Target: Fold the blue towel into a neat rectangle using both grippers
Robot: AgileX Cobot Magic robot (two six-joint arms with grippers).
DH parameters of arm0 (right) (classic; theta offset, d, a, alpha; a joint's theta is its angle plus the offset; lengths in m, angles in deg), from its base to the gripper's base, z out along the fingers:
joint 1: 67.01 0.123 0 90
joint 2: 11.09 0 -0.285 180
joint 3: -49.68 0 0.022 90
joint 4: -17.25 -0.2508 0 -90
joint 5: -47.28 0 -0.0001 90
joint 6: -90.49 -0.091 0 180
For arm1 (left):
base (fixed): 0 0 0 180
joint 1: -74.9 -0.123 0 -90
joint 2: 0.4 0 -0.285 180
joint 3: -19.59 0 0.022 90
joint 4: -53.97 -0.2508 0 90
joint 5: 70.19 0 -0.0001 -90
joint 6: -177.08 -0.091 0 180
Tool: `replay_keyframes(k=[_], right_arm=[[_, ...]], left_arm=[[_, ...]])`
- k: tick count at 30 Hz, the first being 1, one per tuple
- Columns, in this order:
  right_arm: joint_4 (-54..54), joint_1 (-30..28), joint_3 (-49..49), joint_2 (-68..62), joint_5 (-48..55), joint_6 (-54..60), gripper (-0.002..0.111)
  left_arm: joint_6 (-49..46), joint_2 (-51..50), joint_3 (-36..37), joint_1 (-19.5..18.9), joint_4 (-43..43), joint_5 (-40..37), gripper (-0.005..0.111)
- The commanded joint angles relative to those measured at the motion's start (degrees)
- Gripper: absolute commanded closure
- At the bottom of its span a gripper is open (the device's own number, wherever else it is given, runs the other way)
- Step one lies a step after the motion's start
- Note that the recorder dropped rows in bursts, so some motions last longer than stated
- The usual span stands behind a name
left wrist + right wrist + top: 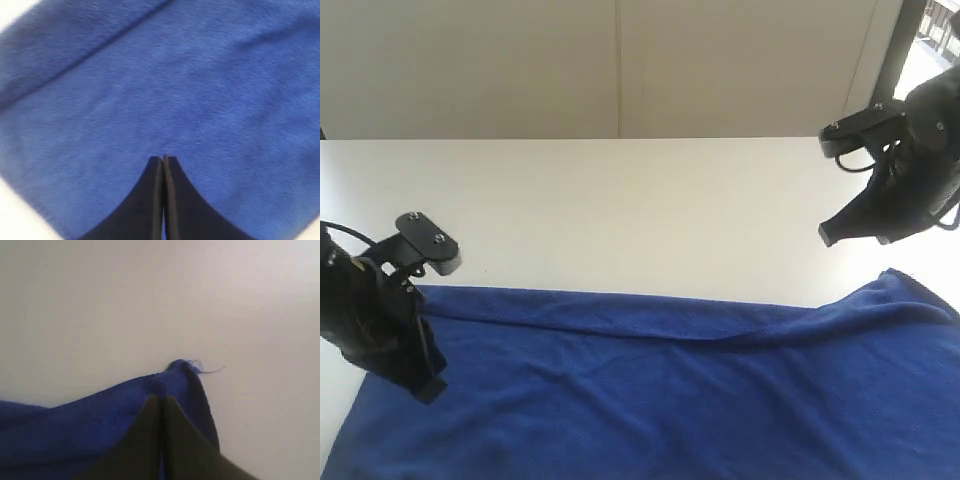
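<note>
Fuzzy blue towel [670, 400], rumpled, smooth white table [620, 200]

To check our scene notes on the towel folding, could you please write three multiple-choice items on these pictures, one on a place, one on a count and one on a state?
1. Where does the blue towel lie?
A. spread over the near part of the table
B. hanging from a tool
C. bunched against the far wall

2. How many tools show in the exterior view?
A. one
B. two
C. three

3. How do the jaws of the left tool stand?
A. wide open
B. shut, holding nothing
C. shut on a towel corner

Answers:
1 A: the towel lies spread across the table's near side.
2 B: the left tool and the right tool both show, one at each side.
3 B: in the left wrist view its jaws meet with nothing between them, over the cloth.
</note>
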Motion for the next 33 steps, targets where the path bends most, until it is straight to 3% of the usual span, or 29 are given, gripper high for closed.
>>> replay_keyframes(k=[1, 7, 22, 33], right_arm=[[1.0, -1.1, -1.8, -6.0, 0.7, 2.5, 0.108], [2.6, -2.2, -3.6, -10.5, -0.1, 2.3, 0.108], [8.6, -6.1, -3.8, -17.8, -9.0, -2.7, 0.108], [14.3, -6.2, -6.9, -20.1, -7.7, -7.9, 0.108]], left_arm=[[-1.4, -3.7, -0.1, 4.9, 3.0, -5.6, 0.107], [-3.3, -7.4, -0.1, 9.7, 3.0, -6.4, 0.107], [-3.5, -8.0, -0.1, 9.7, 2.4, -8.0, 0.107], [-3.5, -8.0, -0.1, 9.7, 1.5, -8.3, 0.107]])
